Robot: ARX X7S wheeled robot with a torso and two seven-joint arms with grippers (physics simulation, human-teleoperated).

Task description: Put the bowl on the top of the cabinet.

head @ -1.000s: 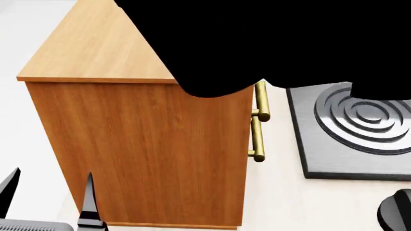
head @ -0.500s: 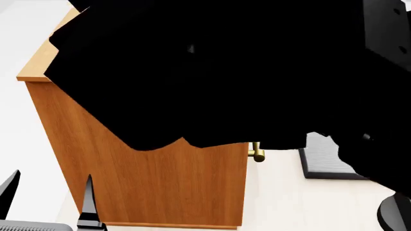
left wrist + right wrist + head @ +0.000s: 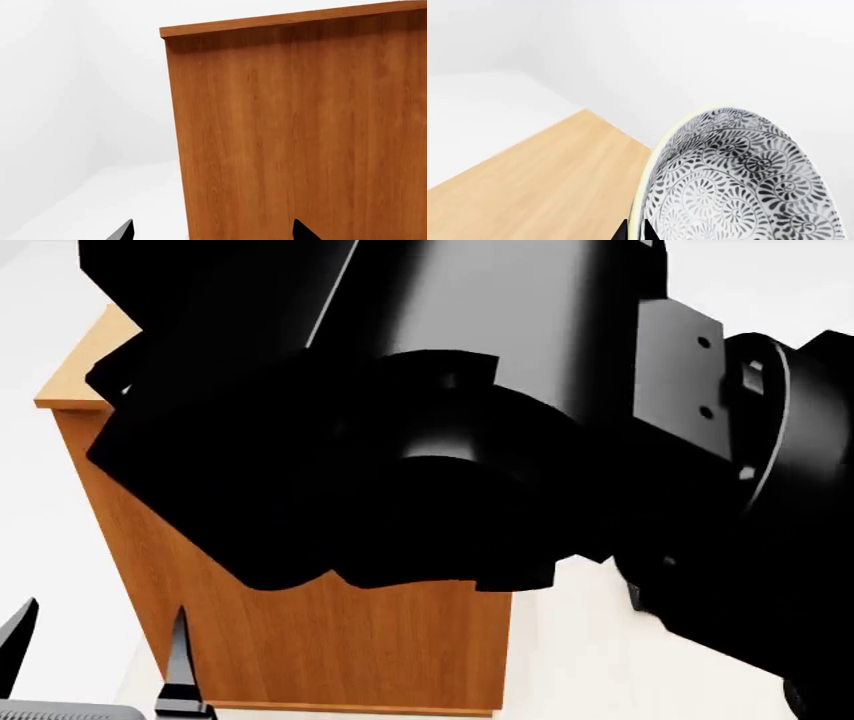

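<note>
I'm holding the deep white floral-patterned ceramic bowl (image 3: 740,180) by its rim in my right jaws, tilted above the reddish-brown wood-grain cabinet (image 3: 540,190); left jaws are gaping wide

Right arm (image 3: 534,420) now across nearly the whole head view, cabinet (image 3: 334,640) top hidden.

Pale floor (image 3: 574,660) and blank white wall (image 3: 707,45).
</note>
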